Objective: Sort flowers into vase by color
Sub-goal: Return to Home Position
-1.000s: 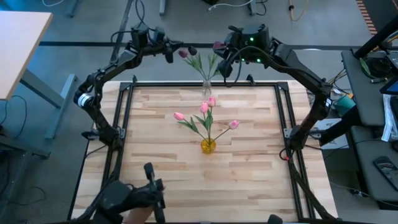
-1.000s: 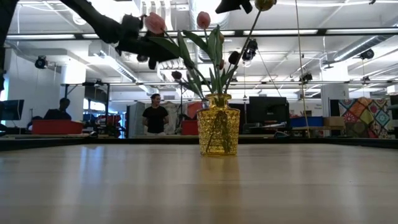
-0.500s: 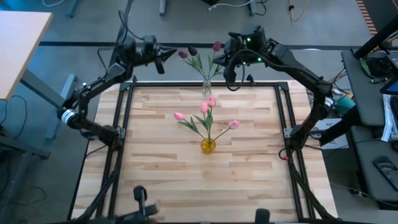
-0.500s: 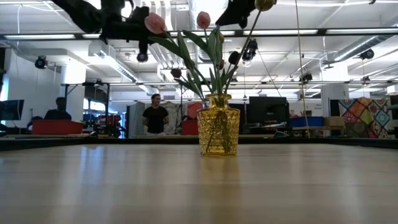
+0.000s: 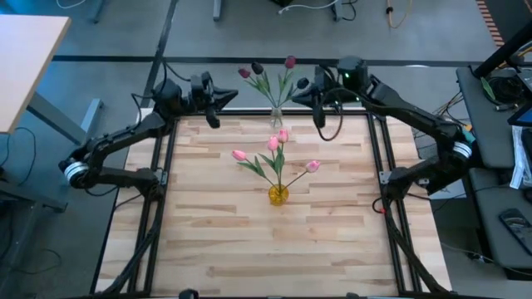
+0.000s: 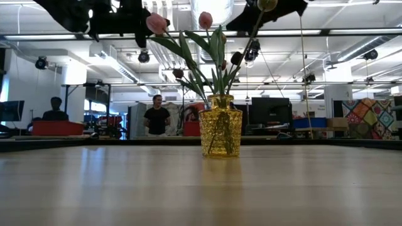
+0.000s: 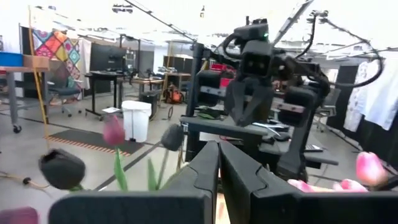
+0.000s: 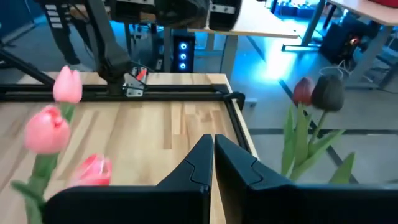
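Pink tulips (image 5: 273, 143) centre, dark tulips (image 5: 257, 69) at 12 o'clock: draw left fingers (image 7: 205, 171) and right fingers (image 8: 199, 155), both pressed together and empty, on either side of the dark ones.

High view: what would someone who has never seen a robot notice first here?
A yellow vase of pink tulips stands at the middle of the wooden table. At the table's far edge, a clear vase holds dark tulips. The left end effector and the right end effector, both shut and holding nothing, sit on either side of that clear vase.
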`<action>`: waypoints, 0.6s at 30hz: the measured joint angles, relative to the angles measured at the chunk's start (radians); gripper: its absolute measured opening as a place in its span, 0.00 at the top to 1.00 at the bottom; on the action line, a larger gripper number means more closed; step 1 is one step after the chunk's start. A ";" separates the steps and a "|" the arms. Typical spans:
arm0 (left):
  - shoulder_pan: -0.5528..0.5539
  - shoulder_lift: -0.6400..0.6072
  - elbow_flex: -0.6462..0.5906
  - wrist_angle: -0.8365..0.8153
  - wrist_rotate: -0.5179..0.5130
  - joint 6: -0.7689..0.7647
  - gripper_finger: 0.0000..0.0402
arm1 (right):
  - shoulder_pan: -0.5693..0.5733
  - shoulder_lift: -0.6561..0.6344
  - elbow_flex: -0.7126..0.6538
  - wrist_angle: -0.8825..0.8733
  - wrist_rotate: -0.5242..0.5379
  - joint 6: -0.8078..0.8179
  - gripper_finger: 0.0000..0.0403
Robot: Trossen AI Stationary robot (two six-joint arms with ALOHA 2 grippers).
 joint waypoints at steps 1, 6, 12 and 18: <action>-0.011 -0.011 -0.011 -0.001 -0.010 0.001 1.00 | 0.001 -0.022 -0.041 0.026 -0.001 0.011 0.98; -0.062 -0.081 -0.083 0.000 -0.069 -0.002 1.00 | 0.003 -0.142 -0.205 0.113 -0.004 0.101 0.98; -0.099 -0.177 -0.194 0.000 -0.067 -0.017 1.00 | 0.049 -0.287 -0.387 0.230 0.070 0.197 0.98; -0.129 -0.252 -0.298 -0.004 -0.045 0.000 1.00 | 0.138 -0.378 -0.565 0.305 0.163 0.221 0.98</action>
